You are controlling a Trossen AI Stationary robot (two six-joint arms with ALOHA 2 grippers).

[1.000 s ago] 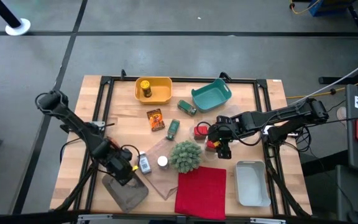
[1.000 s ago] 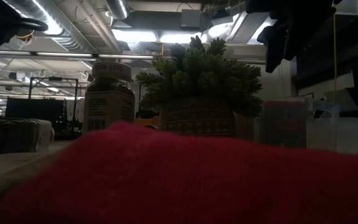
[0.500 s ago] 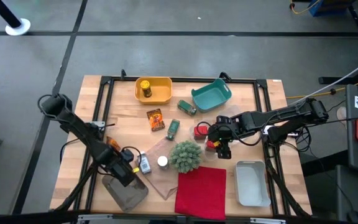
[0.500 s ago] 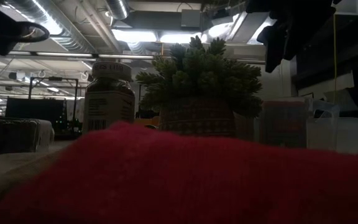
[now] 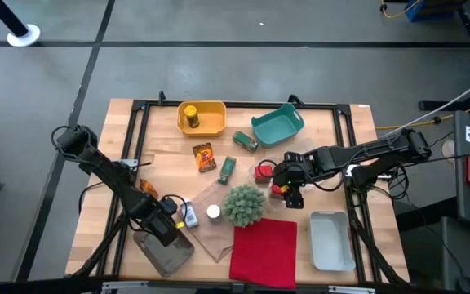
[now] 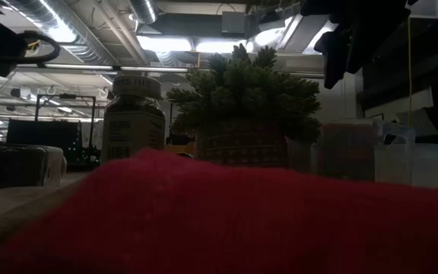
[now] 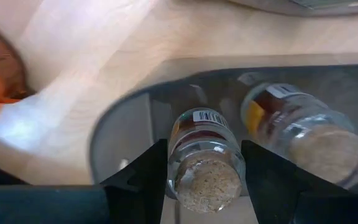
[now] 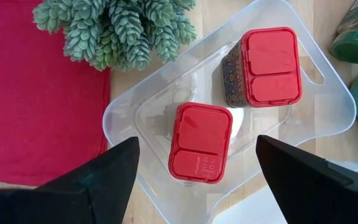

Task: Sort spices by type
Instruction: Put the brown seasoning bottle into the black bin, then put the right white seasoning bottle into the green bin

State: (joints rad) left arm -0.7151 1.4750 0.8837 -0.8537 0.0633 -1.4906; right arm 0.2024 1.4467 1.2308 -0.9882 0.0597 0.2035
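I see red cloth (image 6: 226,221) filling my foreground. Behind it stand a white-capped jar (image 6: 133,116) at 10 o'clock and the spiky plant (image 6: 243,106) at 12.

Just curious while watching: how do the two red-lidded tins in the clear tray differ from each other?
The farther tin shows a dark speckled filling through its side, while the nearer tin shows a white side. The farther tin sits toward the clear tray's end by a green jar; the nearer tin sits toward the middle. Both have matching red lids and stand upright, apart from each other.
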